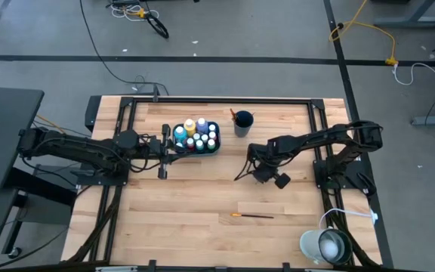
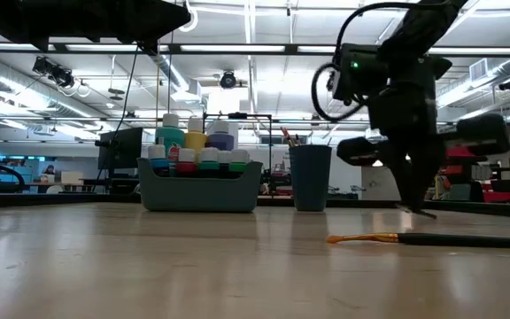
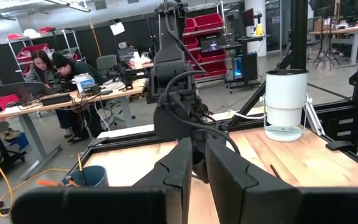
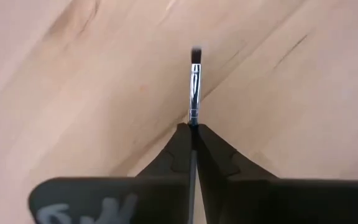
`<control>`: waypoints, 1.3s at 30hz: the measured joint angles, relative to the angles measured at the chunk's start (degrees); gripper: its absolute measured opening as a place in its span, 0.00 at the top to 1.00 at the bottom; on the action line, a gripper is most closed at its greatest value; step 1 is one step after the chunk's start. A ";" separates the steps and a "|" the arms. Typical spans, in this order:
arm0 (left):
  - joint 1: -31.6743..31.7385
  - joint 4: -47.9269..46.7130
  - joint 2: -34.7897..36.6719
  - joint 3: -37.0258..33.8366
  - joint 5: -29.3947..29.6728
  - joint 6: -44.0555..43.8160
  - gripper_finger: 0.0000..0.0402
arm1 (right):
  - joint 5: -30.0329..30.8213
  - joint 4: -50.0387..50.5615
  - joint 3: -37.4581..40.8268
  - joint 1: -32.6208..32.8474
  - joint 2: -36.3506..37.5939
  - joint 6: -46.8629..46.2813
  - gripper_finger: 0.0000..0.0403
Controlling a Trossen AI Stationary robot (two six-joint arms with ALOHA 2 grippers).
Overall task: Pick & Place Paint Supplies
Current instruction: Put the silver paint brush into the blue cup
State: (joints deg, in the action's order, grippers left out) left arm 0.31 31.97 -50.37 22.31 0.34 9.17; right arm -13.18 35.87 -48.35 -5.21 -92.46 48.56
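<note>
My right gripper point(image 1: 260, 174) stands steeply downward over the middle of the table, right of centre, shut on a thin paintbrush point(image 4: 194, 84) with a silver ferrule and a dark bristle tip. Another paintbrush point(image 1: 251, 216) with an orange end lies flat on the table nearer the front edge. Several white-capped paint bottles point(image 1: 198, 134) stand in the teal tray point(image 2: 202, 190) at the back. Beside it, the dark blue cup point(image 1: 243, 122) holds brushes. My left gripper point(image 1: 169, 155) waits level at the tray's left side, open by a narrow gap point(image 3: 199, 149), with nothing in it. My right gripper pinches the paintbrush just behind its ferrule point(image 4: 193, 123) between the two fingertips. The fingers come from above, slanting down, and the brush runs on past them, bristle tip point(image 4: 196, 53) toward the table. Whether the tip point(image 2: 427, 213) touches the wood, I cannot tell.
A black frame rail point(image 1: 323, 162) borders the table on both sides and at the back. A round white lamp point(image 1: 326, 245) stands at the front right corner. People sit at a desk point(image 3: 55, 87) in the room beyond the table.
</note>
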 joint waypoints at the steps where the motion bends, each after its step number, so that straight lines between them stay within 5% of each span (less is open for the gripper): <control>1: 0.00 0.00 0.00 0.00 0.00 -0.19 0.86 | -1.05 -0.86 -0.03 -0.07 0.04 -1.03 0.98; 17: 0.01 -6.65 -3.01 0.00 4.83 -2.39 0.85 | -1.37 -16.94 -0.14 -0.11 3.58 -14.22 0.98; 33: -0.01 11.20 -23.67 1.62 4.88 -4.60 0.51 | -2.48 -60.43 -0.32 -0.13 9.49 -33.96 0.98; 39: -0.01 13.07 -30.63 7.62 4.98 -4.86 0.48 | -0.52 -65.01 -0.29 0.66 9.18 -34.58 0.98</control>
State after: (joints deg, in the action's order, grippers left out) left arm 0.30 45.03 -81.00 29.93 5.32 4.31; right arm -13.70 -29.14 -48.64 -4.55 -83.28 13.97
